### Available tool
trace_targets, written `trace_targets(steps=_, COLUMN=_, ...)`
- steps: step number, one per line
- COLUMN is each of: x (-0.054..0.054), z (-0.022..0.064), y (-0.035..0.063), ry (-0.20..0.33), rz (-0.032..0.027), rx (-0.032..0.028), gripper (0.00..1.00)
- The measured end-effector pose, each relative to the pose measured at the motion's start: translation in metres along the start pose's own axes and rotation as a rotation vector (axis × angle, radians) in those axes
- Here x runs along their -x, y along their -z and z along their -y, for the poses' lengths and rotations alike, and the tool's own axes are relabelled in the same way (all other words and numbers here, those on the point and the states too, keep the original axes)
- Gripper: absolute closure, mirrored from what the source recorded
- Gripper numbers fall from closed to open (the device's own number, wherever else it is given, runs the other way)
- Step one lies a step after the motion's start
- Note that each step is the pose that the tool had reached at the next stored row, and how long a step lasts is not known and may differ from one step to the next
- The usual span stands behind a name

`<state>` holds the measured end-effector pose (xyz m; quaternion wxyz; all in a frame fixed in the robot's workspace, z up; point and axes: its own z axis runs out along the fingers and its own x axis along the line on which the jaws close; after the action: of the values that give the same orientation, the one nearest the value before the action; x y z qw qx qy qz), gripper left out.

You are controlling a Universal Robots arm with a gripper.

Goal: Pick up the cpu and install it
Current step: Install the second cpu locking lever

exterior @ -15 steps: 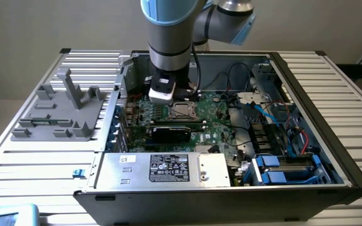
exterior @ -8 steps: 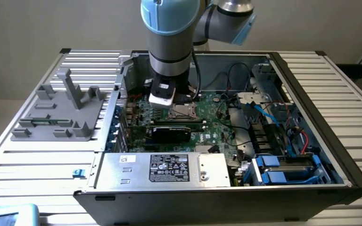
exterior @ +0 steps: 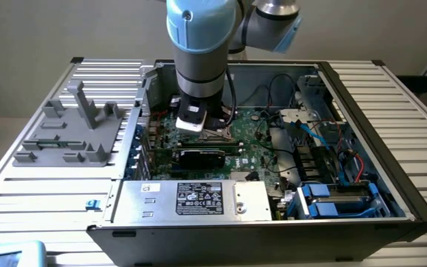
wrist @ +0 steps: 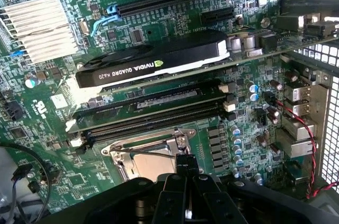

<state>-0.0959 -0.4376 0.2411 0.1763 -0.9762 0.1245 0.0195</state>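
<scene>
Green motherboard (wrist: 175, 33), black graphics card (wrist: 153, 65) – white lettering, silver finned heatsink (wrist: 37, 28), blue-grey arm (exterior: 198, 33)

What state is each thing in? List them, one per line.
gripper: shut, holding nothing, low over the socket.
cpu: flat in the socket, it seems; whether fully seated cannot be told.
socket: uncovered, no cooler on it.
card: plugged into its slot.
case: open, board exposed.

Plain beige wall (exterior: 65, 28) behind a slatted metal table (exterior: 43, 194).
</scene>
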Motion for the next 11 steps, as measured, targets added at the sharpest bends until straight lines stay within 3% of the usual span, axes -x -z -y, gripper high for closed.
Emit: trace_targets(steps=11, x=0.0008, z=-0.0025, y=-0.0061, ry=-0.006, rz=0.0098, rx=0.0023, gripper=0.89)
